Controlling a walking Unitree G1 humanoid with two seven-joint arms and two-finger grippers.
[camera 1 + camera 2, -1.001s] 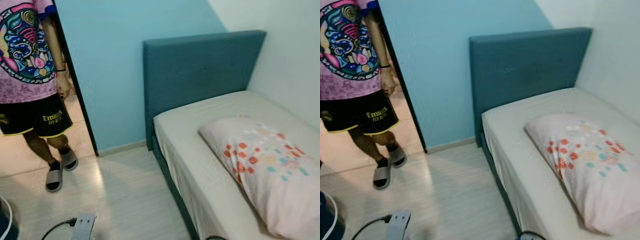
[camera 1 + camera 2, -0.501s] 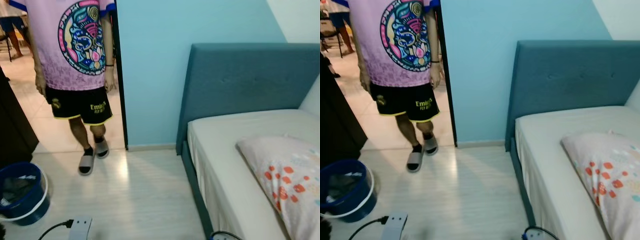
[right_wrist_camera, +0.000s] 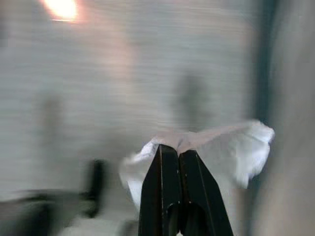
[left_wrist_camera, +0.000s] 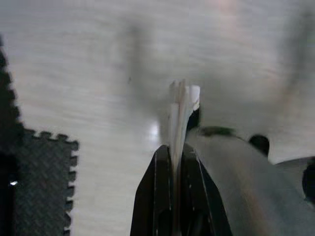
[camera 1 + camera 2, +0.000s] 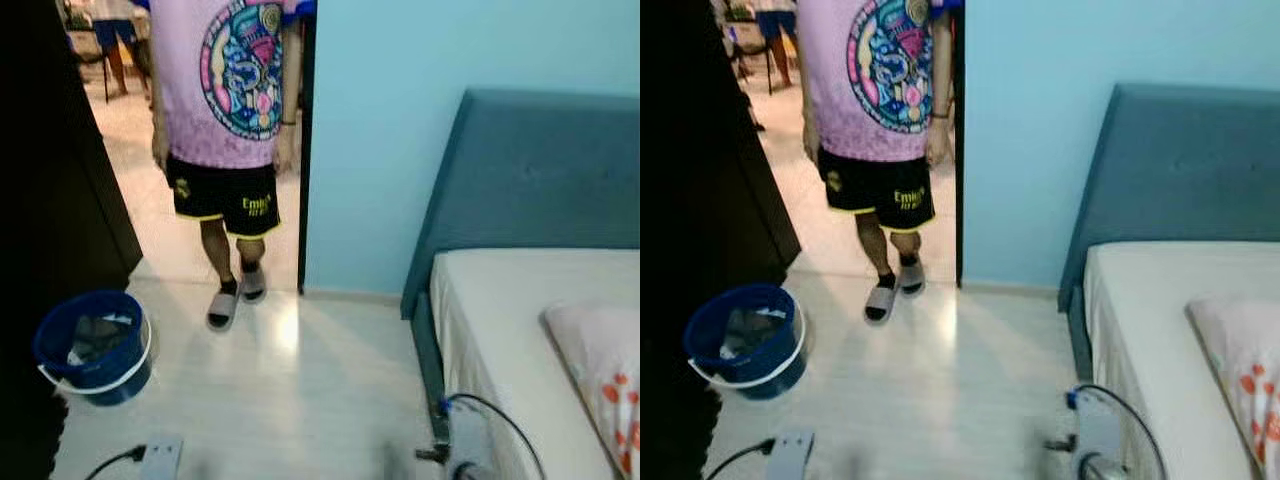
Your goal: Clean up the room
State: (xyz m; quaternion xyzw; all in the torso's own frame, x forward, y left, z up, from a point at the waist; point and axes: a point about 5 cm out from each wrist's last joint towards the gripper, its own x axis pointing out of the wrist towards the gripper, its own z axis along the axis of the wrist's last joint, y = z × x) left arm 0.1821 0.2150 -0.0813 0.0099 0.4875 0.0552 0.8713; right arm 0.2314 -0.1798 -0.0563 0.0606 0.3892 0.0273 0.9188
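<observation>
A blue bucket (image 5: 95, 345) with a white handle stands on the pale floor at the left, with scraps of rubbish inside. In the left wrist view my left gripper (image 4: 174, 147) is shut on a thin, flat white piece of paper (image 4: 181, 105) that sticks out past its tips, above the floor. In the right wrist view my right gripper (image 3: 178, 150) is shut on a crumpled white tissue (image 3: 221, 145). Both forearms show at the bottom of the eye views, the left arm (image 5: 160, 458) and the right arm (image 5: 470, 440).
A person (image 5: 235, 90) in a pink shirt and grey slippers stands in the doorway ahead. A dark wardrobe (image 5: 50, 200) rises on the left. The bed (image 5: 510, 330), with a teal headboard (image 5: 540, 190) and a pillow (image 5: 605, 370), is on the right. A black foam mat (image 4: 34, 187) lies on the floor.
The camera has swung left: the bed and pillow slid to the right edge, and the bucket and wardrobe came into view. The person now stands further right in the picture.
</observation>
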